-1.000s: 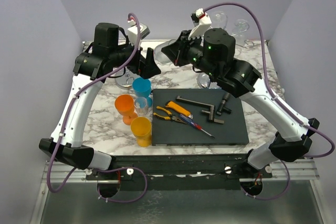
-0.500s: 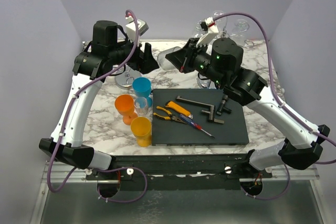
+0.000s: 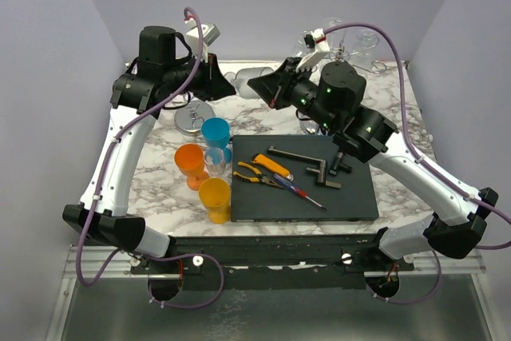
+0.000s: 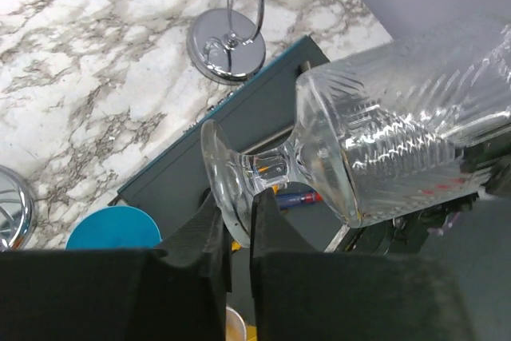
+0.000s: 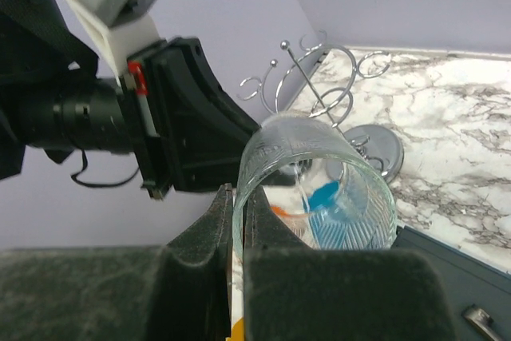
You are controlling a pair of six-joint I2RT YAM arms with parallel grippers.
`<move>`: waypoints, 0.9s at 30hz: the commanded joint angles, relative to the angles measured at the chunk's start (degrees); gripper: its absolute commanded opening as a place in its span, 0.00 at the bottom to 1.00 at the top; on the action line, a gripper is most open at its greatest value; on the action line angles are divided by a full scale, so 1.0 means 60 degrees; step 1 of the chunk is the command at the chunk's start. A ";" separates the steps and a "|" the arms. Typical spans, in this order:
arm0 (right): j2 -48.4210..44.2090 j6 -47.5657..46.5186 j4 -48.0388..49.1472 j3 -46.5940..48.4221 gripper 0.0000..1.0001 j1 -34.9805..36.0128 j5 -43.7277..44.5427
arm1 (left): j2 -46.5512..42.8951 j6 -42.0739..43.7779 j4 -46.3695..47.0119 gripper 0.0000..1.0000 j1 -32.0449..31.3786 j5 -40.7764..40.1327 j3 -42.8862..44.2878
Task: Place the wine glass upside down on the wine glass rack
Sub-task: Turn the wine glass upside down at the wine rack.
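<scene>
The wine glass (image 3: 244, 82) is a clear ribbed glass, lying on its side in mid-air between both arms. My right gripper (image 5: 237, 197) is shut on its rim, one finger inside the bowl (image 5: 275, 157) and one outside. My left gripper (image 4: 235, 209) is shut on the round foot (image 4: 226, 185), with the bowl (image 4: 391, 137) pointing away to the right. A bare chrome wine glass rack (image 5: 319, 77) stands below on its disc base (image 3: 194, 120). My left gripper (image 3: 223, 84) and right gripper (image 3: 267, 88) face each other above the table's back.
A second chrome rack (image 3: 351, 40) at the back right holds hanging glasses; its base (image 4: 227, 45) shows in the left wrist view. Blue (image 3: 215, 131), orange (image 3: 189, 160) and yellow (image 3: 214, 195) cups stand at the front left. A dark mat (image 3: 351, 189) carries pliers, a screwdriver and metal tools.
My left gripper closed on the glass's foot from wide open. The right arm shifted the glass slightly left and stayed shut on the rim.
</scene>
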 commanded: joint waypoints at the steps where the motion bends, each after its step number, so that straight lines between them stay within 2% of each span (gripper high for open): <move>1: 0.0028 0.0243 0.1568 -0.0148 0.00 0.0082 -0.0980 | 0.0087 0.0040 0.0184 0.00 -0.0112 0.0141 0.0402; 4: -0.0002 0.0346 0.1498 -0.0341 0.01 0.0081 -0.1156 | 0.0142 0.0357 0.0182 0.00 -0.0127 -0.0326 0.0685; 6: -0.0039 0.0505 0.1460 -0.0526 0.05 0.0081 -0.1465 | 0.0240 0.0657 0.0182 0.00 -0.0129 -0.0531 0.0953; 9: -0.0171 0.0847 0.1308 -0.0825 0.33 0.0084 -0.1533 | 0.0279 0.1620 0.0285 0.00 -0.0123 -0.0714 0.1147; 12: -0.0264 0.1065 0.0560 -0.0802 0.53 0.0082 -0.1574 | 0.0091 0.2968 0.0626 0.00 -0.0156 -0.1041 0.1001; 15: -0.0320 0.1142 -0.0777 -0.0447 0.67 0.0081 -0.1630 | -0.0240 0.4972 0.0859 0.00 -0.0355 -0.1460 0.0766; 19: -0.0237 0.0803 -0.2843 0.0516 0.99 0.0082 -0.1804 | -0.0777 0.7357 0.1166 0.00 -0.0571 -0.1716 0.0279; 23: -0.0022 0.0227 -0.4706 0.1437 0.99 0.0081 -0.2021 | -0.1575 0.8635 0.2259 0.00 -0.0661 -0.1317 -0.0660; 27: -0.0050 -0.0303 -0.5786 0.1975 0.99 0.0081 -0.2174 | -0.2464 0.9220 0.3142 0.00 -0.0668 0.0284 -0.1664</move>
